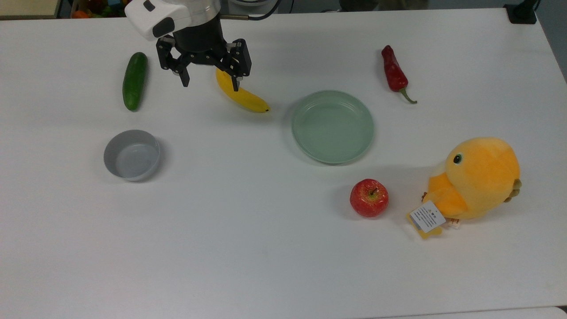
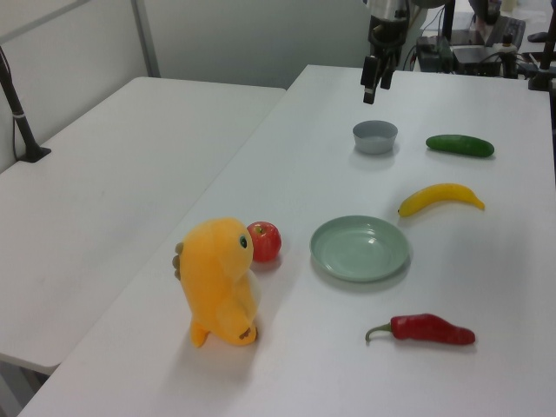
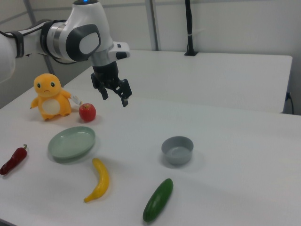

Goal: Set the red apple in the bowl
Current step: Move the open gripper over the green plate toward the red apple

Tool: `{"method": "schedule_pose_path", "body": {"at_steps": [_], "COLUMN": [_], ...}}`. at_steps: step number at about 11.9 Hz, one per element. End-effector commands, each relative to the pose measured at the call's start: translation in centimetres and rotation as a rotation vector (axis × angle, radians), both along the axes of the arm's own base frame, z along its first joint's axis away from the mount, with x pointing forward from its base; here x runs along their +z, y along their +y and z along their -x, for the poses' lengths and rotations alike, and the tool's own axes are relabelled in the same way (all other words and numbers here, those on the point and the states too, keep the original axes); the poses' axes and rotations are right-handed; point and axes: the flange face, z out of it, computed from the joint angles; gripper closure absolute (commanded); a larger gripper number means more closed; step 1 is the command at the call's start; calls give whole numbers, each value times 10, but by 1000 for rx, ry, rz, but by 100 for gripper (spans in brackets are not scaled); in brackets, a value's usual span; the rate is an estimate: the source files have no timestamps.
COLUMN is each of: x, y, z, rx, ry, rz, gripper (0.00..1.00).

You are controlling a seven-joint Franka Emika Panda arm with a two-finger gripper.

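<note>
Approach step: nothing grasped yet.
Gripper (image 1: 208,83) hangs empty, jaws apart, seemingly high above table; red apple (image 1: 369,197) sits beside plush toy (image 1: 478,179), well apart from bowl (image 1: 131,154). Next: reach the apple.

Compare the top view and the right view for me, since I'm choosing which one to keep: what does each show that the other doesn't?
Top view alone: the apple's stem from above.

Right view alone: the toy's face, the arm's white joints, and a second table behind.

Both: the open hand in the air, holding nothing, the red apple beside the toy, the empty grey bowl, green plate, banana, cucumber and chili.
</note>
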Motion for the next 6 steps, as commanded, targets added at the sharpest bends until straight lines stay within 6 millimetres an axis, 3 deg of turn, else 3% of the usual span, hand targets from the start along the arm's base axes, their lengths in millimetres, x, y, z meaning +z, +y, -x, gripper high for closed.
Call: {"method": "schedule_pose_path", "body": {"at_steps": [1,6], "x": [-1,0], "y": [4,1], "z": [-1,-1], "rx": [22,17], "ry": [11,10], "rz": [18,18], "gripper": [0,0]}}
